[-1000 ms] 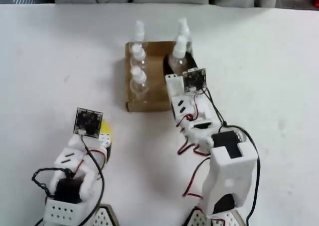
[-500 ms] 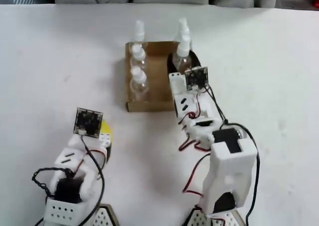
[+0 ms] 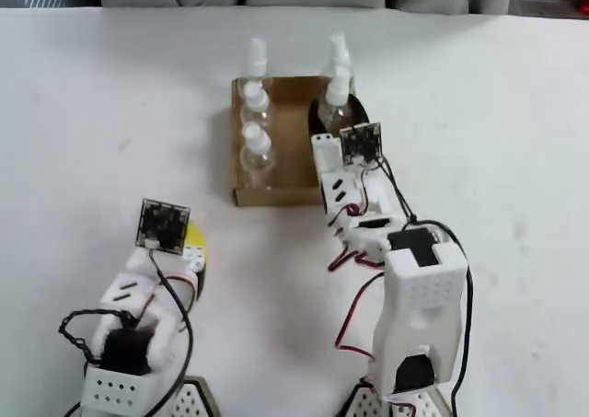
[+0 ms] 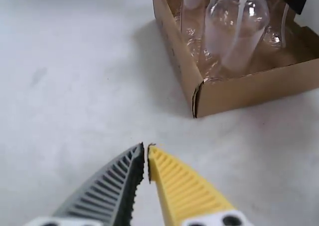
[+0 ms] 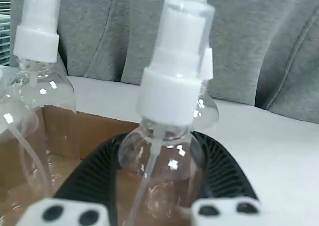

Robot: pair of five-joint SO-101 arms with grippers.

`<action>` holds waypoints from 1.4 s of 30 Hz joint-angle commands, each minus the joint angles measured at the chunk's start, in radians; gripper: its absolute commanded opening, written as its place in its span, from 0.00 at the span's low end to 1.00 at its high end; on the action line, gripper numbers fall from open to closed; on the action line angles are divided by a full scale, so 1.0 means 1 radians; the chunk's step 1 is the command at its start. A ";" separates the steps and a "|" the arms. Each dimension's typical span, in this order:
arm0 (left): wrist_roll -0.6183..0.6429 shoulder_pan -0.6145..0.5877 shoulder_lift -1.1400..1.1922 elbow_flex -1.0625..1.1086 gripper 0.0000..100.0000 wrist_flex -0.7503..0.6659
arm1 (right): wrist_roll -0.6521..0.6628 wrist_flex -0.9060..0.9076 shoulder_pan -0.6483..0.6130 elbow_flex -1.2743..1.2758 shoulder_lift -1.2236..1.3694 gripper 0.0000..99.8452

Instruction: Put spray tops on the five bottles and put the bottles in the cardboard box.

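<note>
The cardboard box (image 3: 290,159) lies open at the table's middle. Three clear bottles with white spray tops stand in a row along one side of it, the middle one (image 3: 256,99) among them. On the other side, my right gripper (image 3: 337,121) is shut on a spray-topped bottle (image 3: 336,93) held upright over the box. In the right wrist view the black jaws hug that bottle (image 5: 162,156), and another bottle (image 5: 205,106) stands just behind it. My left gripper (image 4: 146,150) is shut and empty, low over the bare table short of the box's near corner (image 4: 199,99).
The left arm (image 3: 152,279) sits folded near the table's front, well back from the box. Bare white tabletop (image 3: 479,113) surrounds the box on all sides. A grey fabric backdrop (image 5: 259,46) lies beyond the table's far edge.
My right gripper has carried its bottle a little to the right, toward the box's right edge. The left arm has not moved.
</note>
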 commanded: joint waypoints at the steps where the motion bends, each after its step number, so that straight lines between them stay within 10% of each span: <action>1: -0.008 -0.005 -0.012 -0.003 0.02 -0.023 | 0.014 -0.015 0.004 -0.003 -0.010 0.02; 14: -0.008 -0.007 -0.012 -0.003 0.02 -0.023 | 0.014 -0.007 -0.018 0.077 -0.081 0.23; 42: -0.008 -0.008 -0.012 -0.003 0.02 -0.023 | -0.012 0.067 -0.027 0.092 -0.165 0.36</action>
